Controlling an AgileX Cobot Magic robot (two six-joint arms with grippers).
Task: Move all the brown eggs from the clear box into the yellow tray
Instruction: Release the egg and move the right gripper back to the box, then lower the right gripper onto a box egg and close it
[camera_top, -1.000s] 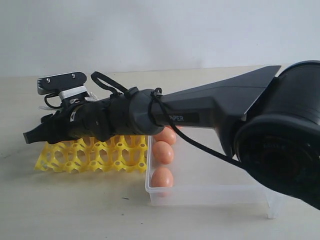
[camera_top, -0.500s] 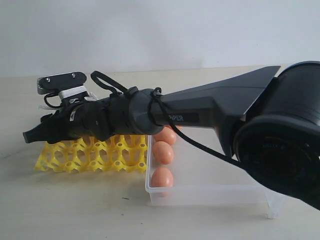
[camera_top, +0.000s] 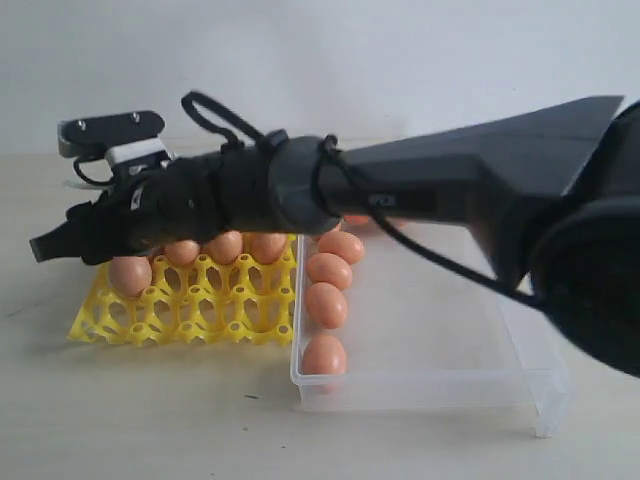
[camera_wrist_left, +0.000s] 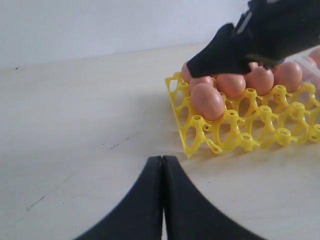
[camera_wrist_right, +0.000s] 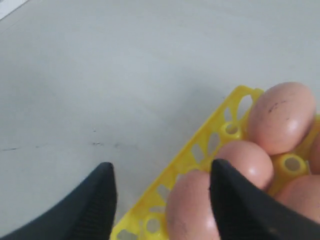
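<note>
**A:** Right, the right gripper (camera_wrist_right: 161, 170) is hovering over the left end of the yellow tray (camera_top: 170, 318). Its jaws are standing wide apart and gripping nothing.

**B:** Agreed, I'm seeing only table (camera_top: 150, 420), tray rim and an egg in the tray between them. Several brown eggs (camera_top: 130, 275) are sitting in the tray's cups just beneath that arm. At least four more are lying in the clear box (camera_top: 430, 385), lined up along the wall beside the tray.

**A:** And the left gripper (camera_wrist_left: 162, 167) is sitting high over the table, pressed shut on nothing, well apart from the action.

**B:** Here's what's worrying me: one finger is hanging very close to the corner egg. If the arm swings low towards the box, it's risking a clip that rolls that egg out of its cup.

**A:** The boxed eggs are touching each other too, so closing on one is likely nudging its neighbour. Smooth shells are also inviting a slip or a crack.
</note>
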